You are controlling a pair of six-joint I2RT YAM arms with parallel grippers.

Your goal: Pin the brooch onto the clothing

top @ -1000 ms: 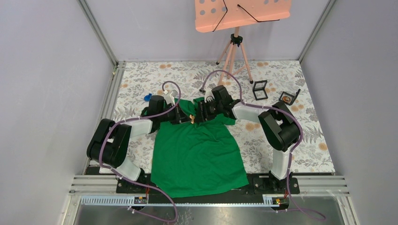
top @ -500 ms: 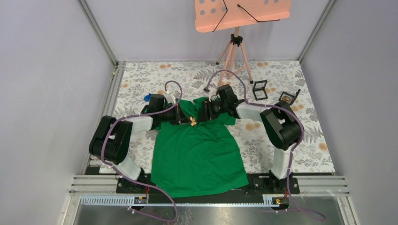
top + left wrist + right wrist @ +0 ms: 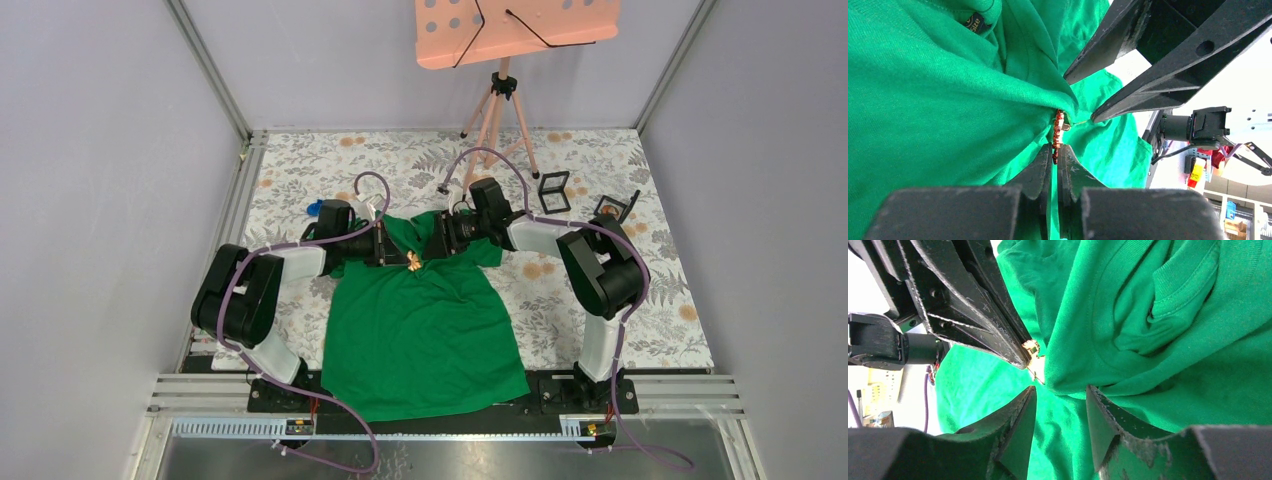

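Note:
The bright green T-shirt (image 3: 420,330) lies flat on the table, its collar end bunched up between the two grippers. My left gripper (image 3: 1055,146) is shut on a small gold and red brooch (image 3: 1057,134), held edge-on against a raised fold of the shirt (image 3: 948,100); the brooch also shows in the top view (image 3: 413,262). Its thin pin sticks out towards my right gripper (image 3: 1060,390), which is open, a little back from the fold of shirt (image 3: 1168,340). In the right wrist view the brooch (image 3: 1032,351) sits at the left gripper's tips.
A pink music stand (image 3: 515,30) on a tripod stands at the back. Two small black open boxes (image 3: 553,190) (image 3: 612,208) lie at the back right. A small blue object (image 3: 314,209) lies behind the left arm. The floral cloth (image 3: 620,300) covers the table.
My right gripper has drawn back to the right, away from the brooch. The left gripper has kept the brooch at the shirt's collar.

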